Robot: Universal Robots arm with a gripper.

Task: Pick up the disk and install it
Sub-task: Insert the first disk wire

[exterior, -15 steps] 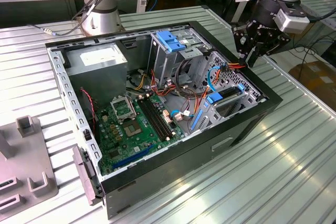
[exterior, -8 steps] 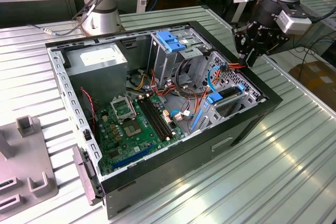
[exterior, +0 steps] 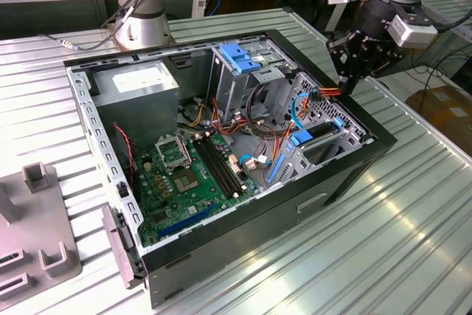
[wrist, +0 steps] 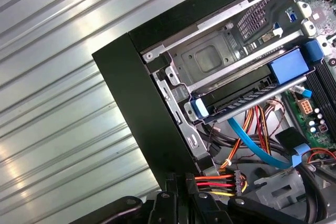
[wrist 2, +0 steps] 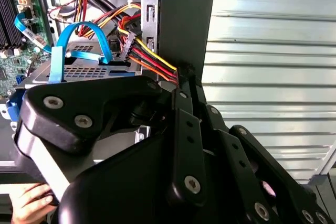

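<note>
The disk (exterior: 321,133) lies in the drive bay at the front corner of the open computer case (exterior: 221,234), on the exterior view's right. Its blue bracket ends stick out on both sides. In the first wrist view the disk (wrist: 239,97) sits slightly tilted in the metal bay. In the second wrist view its blue bracket (wrist 2: 55,65) shows beside a blue cable. My gripper (exterior: 346,83) hangs over the case's right wall, just beyond the bay, with its fingers (wrist 2: 181,74) shut on some wires. The fingertips (wrist: 179,182) hold a bundle of red, yellow and black power wires.
A tall metal cage with a blue top (exterior: 237,60) stands mid-case, and the motherboard (exterior: 188,175) lies flat on the floor. A blue data cable (wrist: 252,145) loops under the bay. A person's hand (wrist 2: 29,199) is near the case. A grey fixture (exterior: 37,226) sits on the ribbed table.
</note>
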